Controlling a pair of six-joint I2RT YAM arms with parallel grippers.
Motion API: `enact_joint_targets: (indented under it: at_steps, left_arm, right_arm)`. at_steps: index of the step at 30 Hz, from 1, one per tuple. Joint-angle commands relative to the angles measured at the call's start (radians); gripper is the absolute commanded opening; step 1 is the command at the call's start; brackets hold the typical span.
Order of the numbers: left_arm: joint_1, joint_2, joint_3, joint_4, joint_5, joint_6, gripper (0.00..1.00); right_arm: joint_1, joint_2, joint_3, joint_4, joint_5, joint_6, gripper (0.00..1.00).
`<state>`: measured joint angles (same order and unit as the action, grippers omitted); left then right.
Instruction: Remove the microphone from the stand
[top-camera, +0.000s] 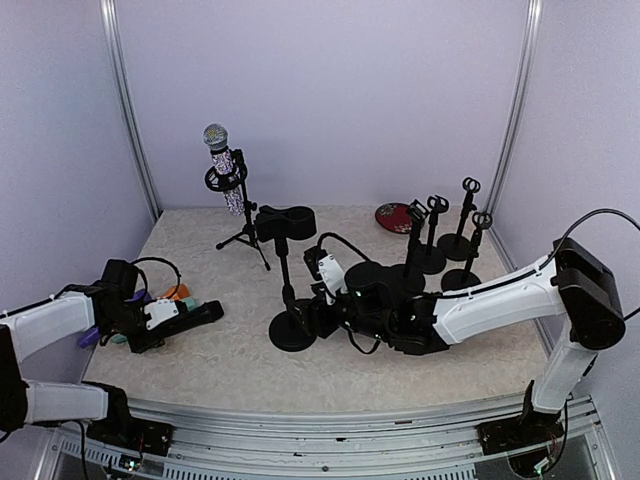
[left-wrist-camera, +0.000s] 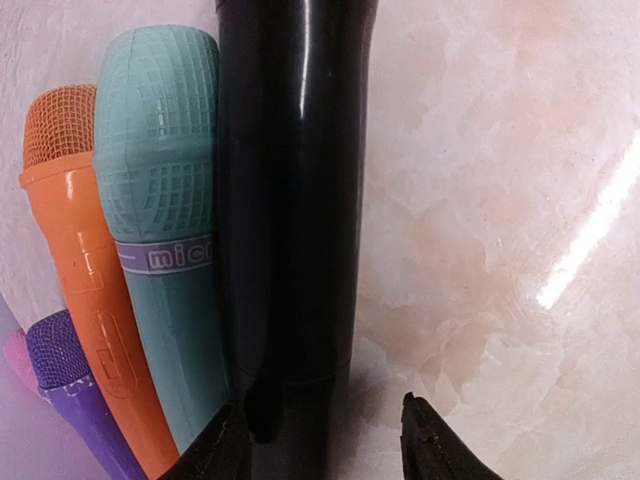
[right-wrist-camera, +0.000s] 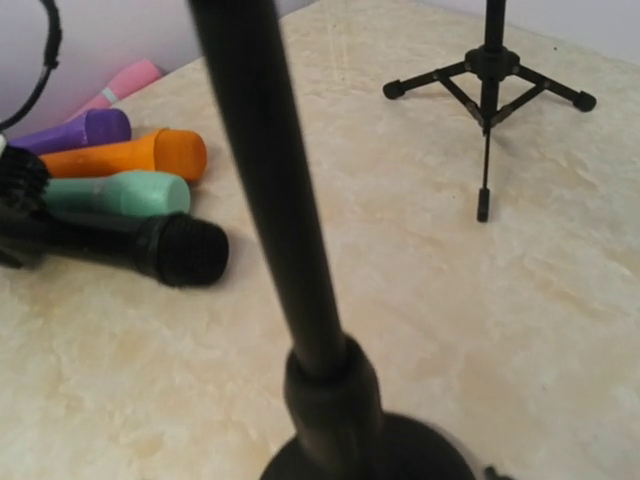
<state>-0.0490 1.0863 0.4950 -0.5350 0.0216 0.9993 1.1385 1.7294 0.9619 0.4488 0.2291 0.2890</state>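
Fingers (left-wrist-camera: 222, 452) of the left gripper (left-wrist-camera: 320, 440) sit apart, loosely straddling the black microphone (left-wrist-camera: 295, 200) lying flat on the table (left-wrist-camera: 480, 200), with a gap on one side. Teal mic (left-wrist-camera: 160, 200) is pressed right alongside, then the orange one (left-wrist-camera: 75, 230). Right gripper (top-camera: 320, 268) is near the empty stand (top-camera: 292, 332), and its jaws are open. Only the overhead shows a sparkly mic (top-camera: 217, 140) up in the tripod stand (top-camera: 243, 235), far back.

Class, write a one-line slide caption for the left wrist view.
Black microphone lying on table beside teal microphone, orange microphone, purple microphone.
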Motion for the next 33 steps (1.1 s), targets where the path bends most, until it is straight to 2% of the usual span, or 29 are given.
enact_joint_targets:
  at_steps: [1,6,8,10,12,19,23,27,30,33]
  left_arm:
    - [-0.014,-0.009,0.039,-0.034,0.005,-0.025,0.51]
    - [-0.024,-0.053,0.109,-0.121,0.076,-0.040,0.54]
    - [-0.024,-0.090,0.159,-0.182,0.149,-0.035,0.68]
    - [-0.023,-0.128,0.209,-0.246,0.231,-0.026,0.91]
    - [-0.025,-0.152,0.270,-0.310,0.302,-0.003,0.98]
    - [-0.033,-0.147,0.408,-0.428,0.431,-0.005,0.99]
    - [-0.039,-0.160,0.429,-0.434,0.467,-0.009,0.99]
    - [-0.056,-0.177,0.426,-0.403,0.473,-0.002,0.99]
    - [-0.071,-0.211,0.403,-0.356,0.503,0.029,0.96]
    - [-0.133,-0.282,0.378,-0.314,0.498,0.061,0.91]
  right_arm:
    - [0.007,0.065,0.066,0.106,0.032,-0.013,0.67]
    - [0.002,0.145,0.124,0.098,0.054,-0.033,0.62]
    - [-0.005,0.162,0.134,0.101,0.065,-0.030,0.58]
    - [-0.011,0.177,0.139,0.103,0.081,-0.028,0.55]
    - [-0.021,0.191,0.146,0.106,0.095,-0.024,0.51]
    - [-0.032,0.244,0.177,0.127,0.096,-0.046,0.41]
    - [-0.036,0.260,0.191,0.150,0.079,-0.049,0.25]
    - [-0.036,0.257,0.199,0.154,0.065,-0.045,0.01]
    - [-0.036,0.234,0.191,0.158,0.056,-0.022,0.00]
    - [-0.036,0.191,0.204,0.142,0.038,0.010,0.00]
